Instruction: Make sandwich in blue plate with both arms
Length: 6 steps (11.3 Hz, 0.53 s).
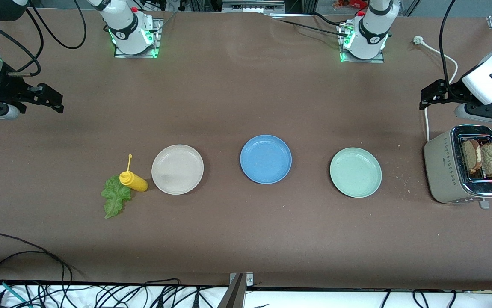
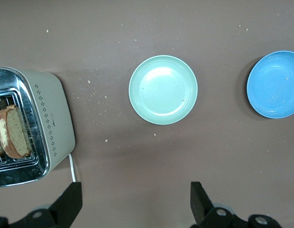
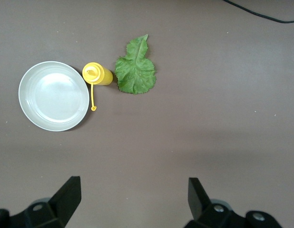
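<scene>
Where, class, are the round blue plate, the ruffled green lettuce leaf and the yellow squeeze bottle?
Round blue plate (image 1: 265, 159): front view, bare centre.
Ruffled green lettuce leaf (image 3: 135, 72): right wrist view, middle of leaf.
Yellow squeeze bottle (image 1: 134, 181): front view, bottle body.

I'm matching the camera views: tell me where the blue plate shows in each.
Front view: blue plate, middle of the three plates.
Left wrist view: at the picture's edge, beside the green plate.
Right wrist view: not in it.
Shared landmark: green plate, between the blue plate and toaster.

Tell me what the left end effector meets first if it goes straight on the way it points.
Likely bare table: the open left end effector points down at it, between toaster and pale green plate.
</scene>
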Tool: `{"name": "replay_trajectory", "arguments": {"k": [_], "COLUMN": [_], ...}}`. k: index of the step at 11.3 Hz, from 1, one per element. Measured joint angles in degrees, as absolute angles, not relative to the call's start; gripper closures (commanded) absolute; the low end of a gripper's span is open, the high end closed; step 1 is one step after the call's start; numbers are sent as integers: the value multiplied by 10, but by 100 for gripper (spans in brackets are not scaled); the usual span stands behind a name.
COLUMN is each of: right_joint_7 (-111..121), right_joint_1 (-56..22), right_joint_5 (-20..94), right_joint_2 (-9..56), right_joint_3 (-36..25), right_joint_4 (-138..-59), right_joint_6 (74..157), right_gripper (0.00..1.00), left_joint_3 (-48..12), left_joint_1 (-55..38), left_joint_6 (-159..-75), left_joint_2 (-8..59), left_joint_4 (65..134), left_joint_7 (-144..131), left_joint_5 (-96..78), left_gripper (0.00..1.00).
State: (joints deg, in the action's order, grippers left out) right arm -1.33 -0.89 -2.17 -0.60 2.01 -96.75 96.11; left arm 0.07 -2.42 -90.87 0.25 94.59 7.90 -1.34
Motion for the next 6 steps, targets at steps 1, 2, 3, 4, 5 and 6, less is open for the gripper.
{"name": "replay_trajectory", "arguments": {"k": [1, 2, 3, 4, 5, 6], "right_joint_7": [-13, -13, -12, -10, -9, -8], "right_joint_1": [-9, -9, -9, -9, -9, -9], "right_joint_5": [-22, -21, -21, -21, -21, -21], "right_joint_2": [-6, -9, -14, -15, -15, -15], "right_joint_3": [20, 20, 20, 20, 20, 20], "right_joint_4": [-967, -975, -984, -987, -988, -988], "right_joint_6": [961, 964, 969, 973, 976, 977], "right_gripper": [0, 0, 0, 0, 0, 0], "left_joint_3": [1, 1, 1, 1, 1, 1], "left_joint_1": [-24, -24, -24, -24, -24, -24], "left_joint_6": [-909, -909, -909, -909, -909, -909], "left_joint_2": [2, 2, 2, 2, 2, 2], "left_joint_4": [946, 946, 946, 946, 946, 946], "left_joint_7": [79, 79, 79, 79, 79, 79], "left_joint_5": [-13, -13, -13, -13, -13, -13], "left_gripper": [0, 0, 0, 0, 0, 0]}}
